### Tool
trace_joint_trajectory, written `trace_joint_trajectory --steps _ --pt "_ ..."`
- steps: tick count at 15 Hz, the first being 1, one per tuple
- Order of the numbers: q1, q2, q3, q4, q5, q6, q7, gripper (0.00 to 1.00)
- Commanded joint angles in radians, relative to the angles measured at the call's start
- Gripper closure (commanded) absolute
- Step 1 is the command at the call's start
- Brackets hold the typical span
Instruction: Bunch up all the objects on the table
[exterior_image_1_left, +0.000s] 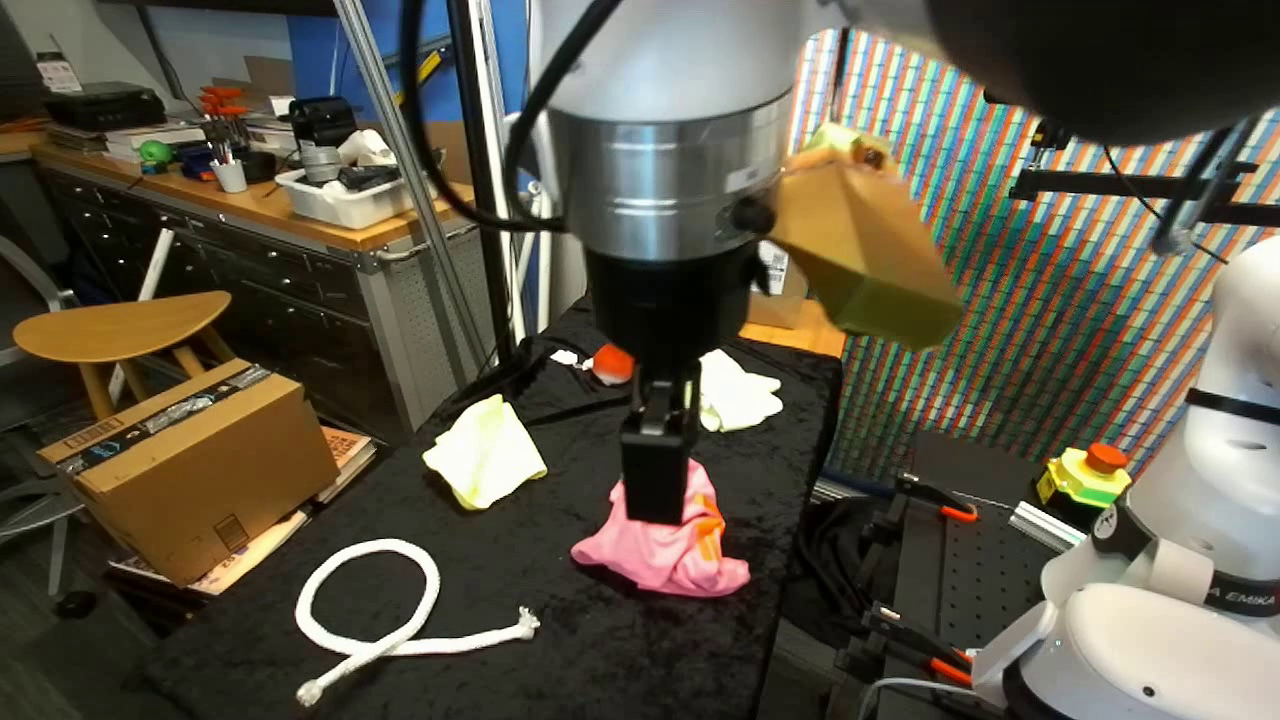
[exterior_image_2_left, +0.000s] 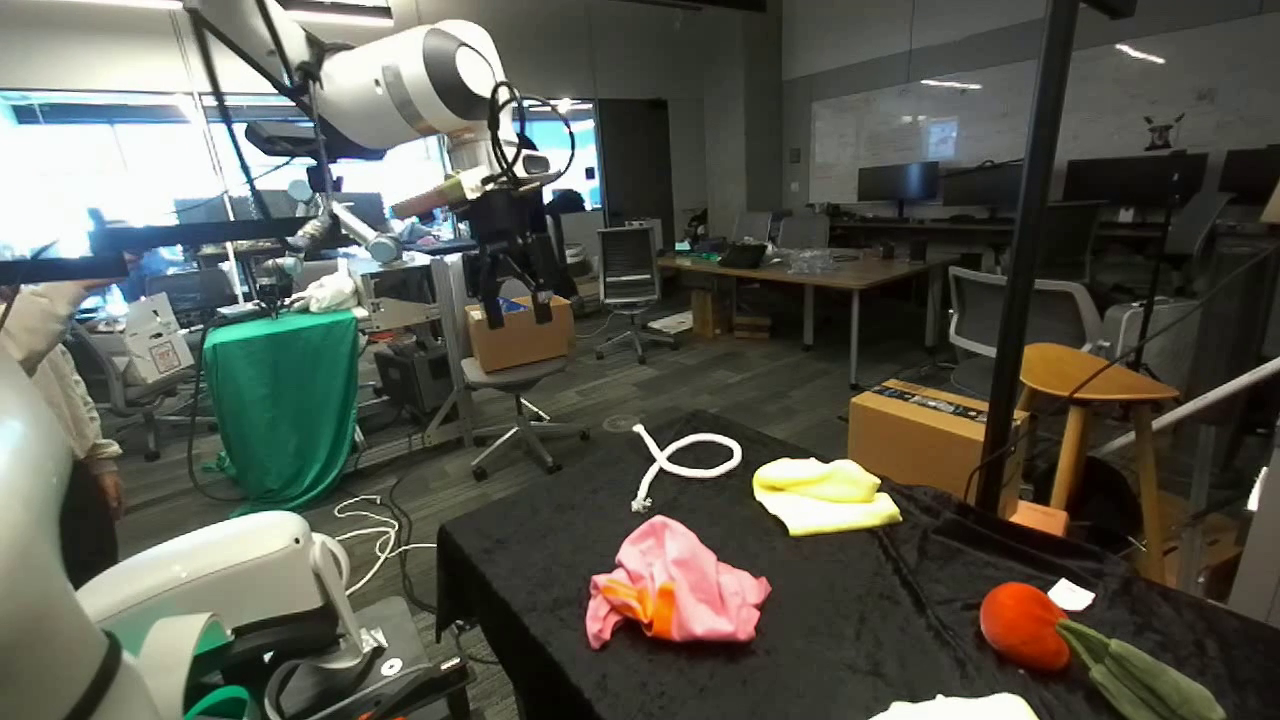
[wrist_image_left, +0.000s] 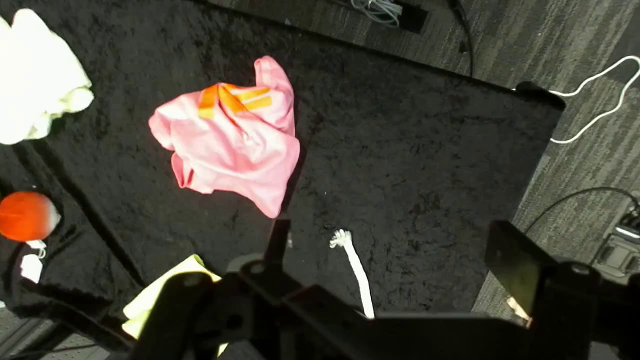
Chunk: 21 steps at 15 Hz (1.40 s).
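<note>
gripper (exterior_image_2_left: 518, 312) up over the tbl (exterior_image_2_left: 830, 620), jaws spread wide. pink cloth (exterior_image_2_left: 690, 585) lies crumpled on the tbl near an edge, gripper blocking part of it in an exterior view. wrist view: rope (wrist_image_left: 359, 272) gives us just a frayed end + short run, rest lost behind the gripper; yellow cloth (exterior_image_2_left: 825, 500) half covered too. white cloth (exterior_image_1_left: 738, 392) cut off at the frame edge there, glare washing out its folds. red plush (exterior_image_2_left: 1025, 627) clipped as well, its green part (exterior_image_2_left: 1140, 672) clear in an exterior view. containers: white bin (exterior_image_1_left: 345, 207) on the bench (exterior_image_1_left: 260, 213) holds a grey roll-like thing (exterior_image_1_left: 320, 163) & dark bits (exterior_image_1_left: 370, 178), hard to id. white cup (exterior_image_1_left: 231, 180) near it, w/ pens (exterior_image_1_left: 224, 154). taped carton (exterior_image_1_left: 215, 480) by the stool (exterior_image_1_left: 120, 325), contents hidden.
</note>
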Motion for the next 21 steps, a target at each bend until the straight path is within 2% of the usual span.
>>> trace_joint_trajectory --steps 1,3,7,13,16,21 --pt "0.093 0.224 -0.054 0.174 -0.143 0.016 0.051 0.0" --pt "0.148 0.312 -0.101 0.223 -0.189 0.077 0.044 0.0" --pt "0.231 0.475 -0.194 0.313 -0.211 0.221 -0.008 0.0" --pt "0.289 0.663 -0.3 0.421 -0.189 0.433 -0.104 0.0" --pt "0.283 0.734 -0.31 0.474 -0.152 0.482 -0.192 0.0" --pt "0.281 0.827 -0.314 0.564 -0.161 0.461 -0.367 0.0"
